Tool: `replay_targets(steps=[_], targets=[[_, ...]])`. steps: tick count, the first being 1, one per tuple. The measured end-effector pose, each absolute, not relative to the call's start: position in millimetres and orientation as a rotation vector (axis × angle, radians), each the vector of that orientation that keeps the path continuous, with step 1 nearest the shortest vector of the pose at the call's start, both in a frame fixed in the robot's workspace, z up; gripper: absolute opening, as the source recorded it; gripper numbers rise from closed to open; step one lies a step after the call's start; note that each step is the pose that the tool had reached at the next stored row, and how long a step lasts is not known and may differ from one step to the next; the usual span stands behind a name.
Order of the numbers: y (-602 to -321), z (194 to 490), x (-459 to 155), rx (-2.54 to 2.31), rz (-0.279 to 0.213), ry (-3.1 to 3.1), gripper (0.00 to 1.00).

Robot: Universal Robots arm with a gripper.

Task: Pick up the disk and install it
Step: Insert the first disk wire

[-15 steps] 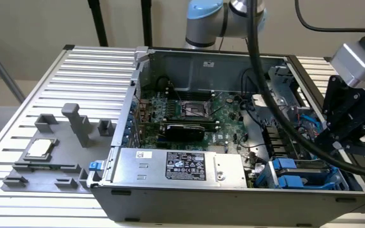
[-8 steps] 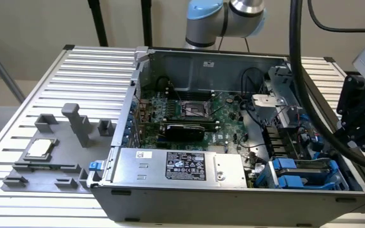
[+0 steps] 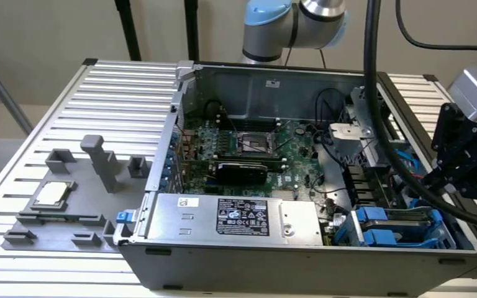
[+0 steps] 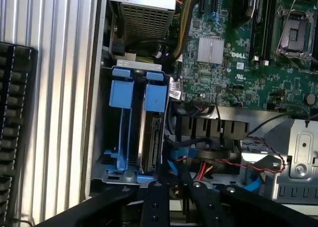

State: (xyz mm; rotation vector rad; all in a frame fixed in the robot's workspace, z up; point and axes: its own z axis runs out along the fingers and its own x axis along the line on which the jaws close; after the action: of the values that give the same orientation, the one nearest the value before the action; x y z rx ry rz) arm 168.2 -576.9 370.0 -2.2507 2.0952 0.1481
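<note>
Exterior view: the black gripper [image 3: 461,177] hangs over the open computer case [image 3: 222,261] at the exterior view's right, near the drive bay [image 3: 441,233]. Wrist view: the disk [image 4: 152,137] stands on edge in that bay, seemingly seated, just beside a second blue carrier [image 4: 121,122]. The gripper is narrow.

Ribbed aluminium table [image 3: 122,93], beige wall [image 3: 48,31] behind, 2 black poles [image 3: 125,28], even indoor light
</note>
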Motion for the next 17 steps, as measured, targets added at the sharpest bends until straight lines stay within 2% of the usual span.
replay_targets(steps=[9,14,15,17], targets=[[-572.6,353.6,165.0,-2.26,0.149,2.086,0.0],[-560.6,347.9,161.3,-2.26,0.149,2.086,0.0],[-559.2,347.7,159.8,-2.261,0.149,2.085,1.0],[-558.6,347.5,154.9,-2.262,0.149,2.083,1.0]])
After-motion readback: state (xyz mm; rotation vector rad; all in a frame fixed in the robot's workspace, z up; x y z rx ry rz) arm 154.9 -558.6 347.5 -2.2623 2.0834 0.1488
